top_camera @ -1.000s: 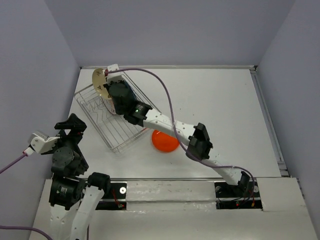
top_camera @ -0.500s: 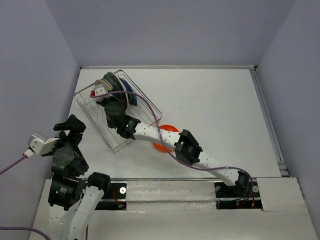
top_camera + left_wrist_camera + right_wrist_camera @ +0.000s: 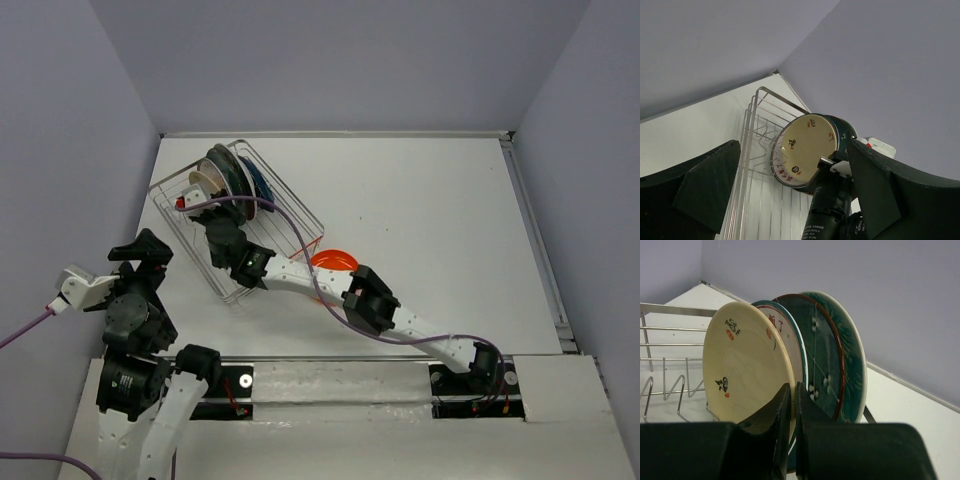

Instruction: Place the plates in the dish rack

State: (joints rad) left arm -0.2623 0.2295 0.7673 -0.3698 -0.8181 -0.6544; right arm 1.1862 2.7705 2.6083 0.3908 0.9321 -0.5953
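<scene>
The right gripper [image 3: 792,387] has its jaws almost together. As it seems, they pinch the lower rim of the cream plate [image 3: 745,365], which stands upright in the dish rack [image 3: 670,329]. Just beyond it stand three more plates: a white plate [image 3: 776,322] with orange marks, a dark teal plate [image 3: 817,350] and a green plate [image 3: 852,350]. They look stiff, smooth and breakable, so I judge the thin rim is the best place to hold. Well to the right of the jaws, the orange plate [image 3: 335,260] lies flat on the table [image 3: 450,220], beside the rack. The left gripper [image 3: 792,145] is wide and empty.
</scene>
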